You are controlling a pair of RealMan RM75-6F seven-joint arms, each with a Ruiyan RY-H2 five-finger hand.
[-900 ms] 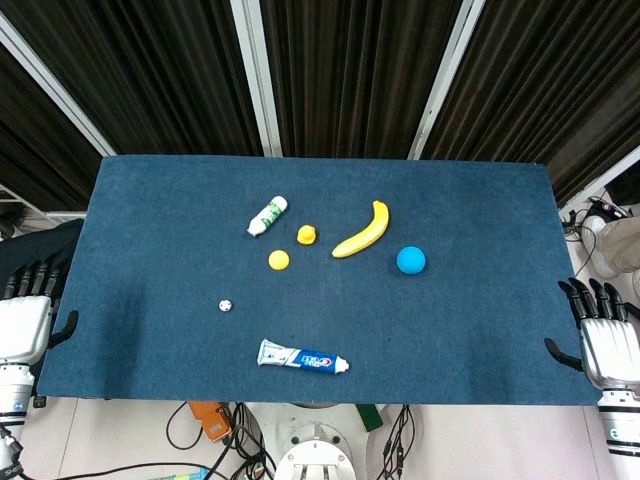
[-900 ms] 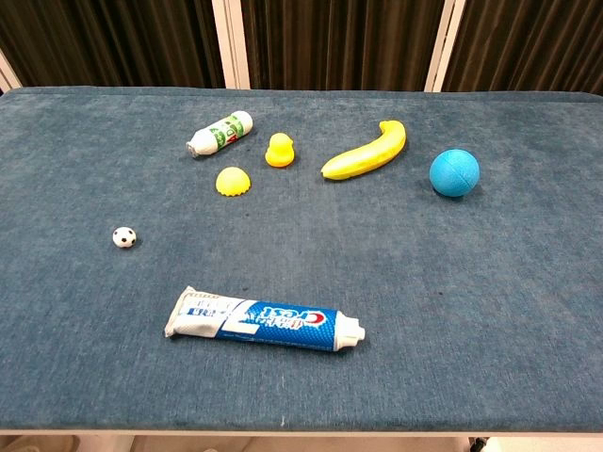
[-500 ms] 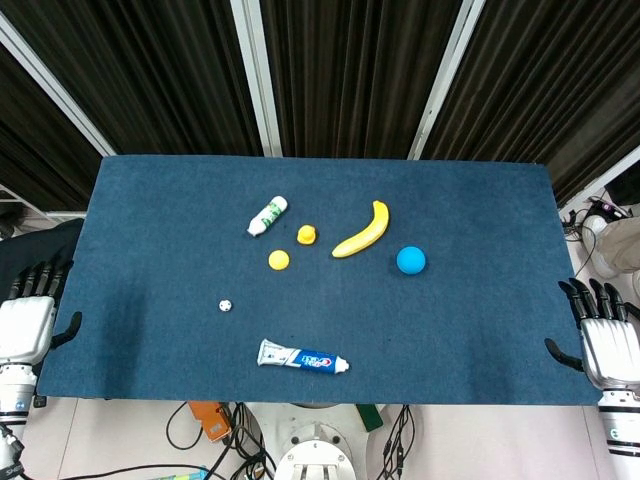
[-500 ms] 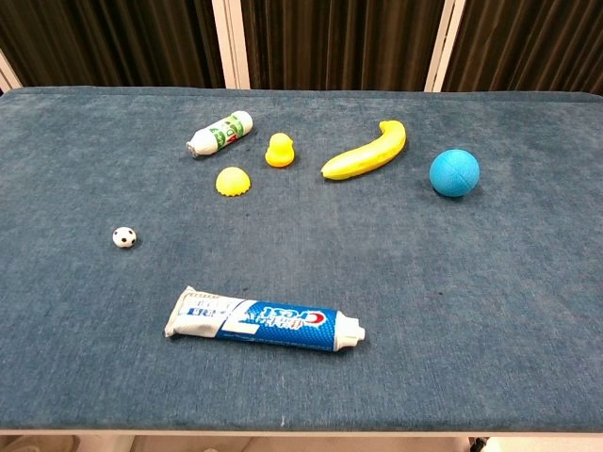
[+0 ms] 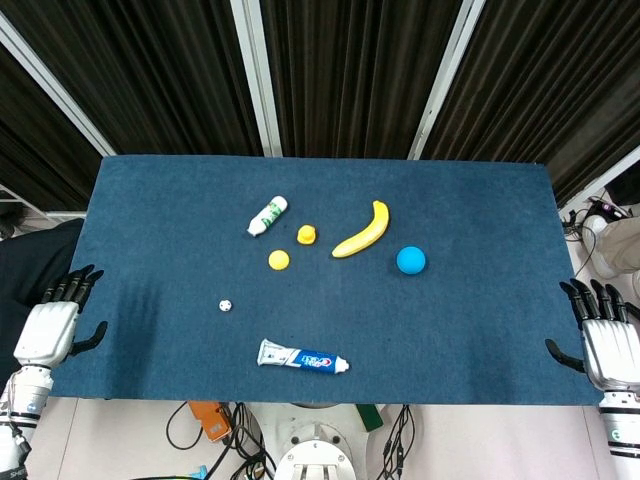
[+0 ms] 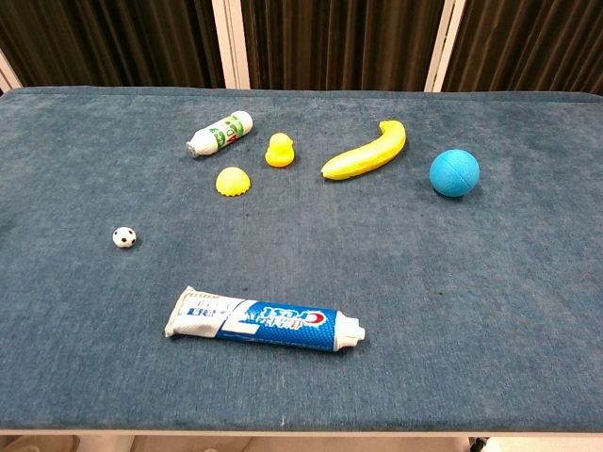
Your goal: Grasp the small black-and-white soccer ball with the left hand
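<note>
The left robot hand (image 5: 55,325), fingers spread and empty, has edged over the counter (image 5: 150,220) corner, starting its reach; the soccer ball (image 5: 225,305) sits untouched, well apart, left of the toothpaste (image 5: 302,357).

Toothpaste (image 6: 265,320), banana (image 6: 366,152), blue ball (image 6: 454,172)

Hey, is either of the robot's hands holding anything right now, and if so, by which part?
Nothing is held. The left hand and right hand are both empty with fingers apart at the table's edges; the small black-and-white soccer ball lies untouched on the blue cloth.
</note>
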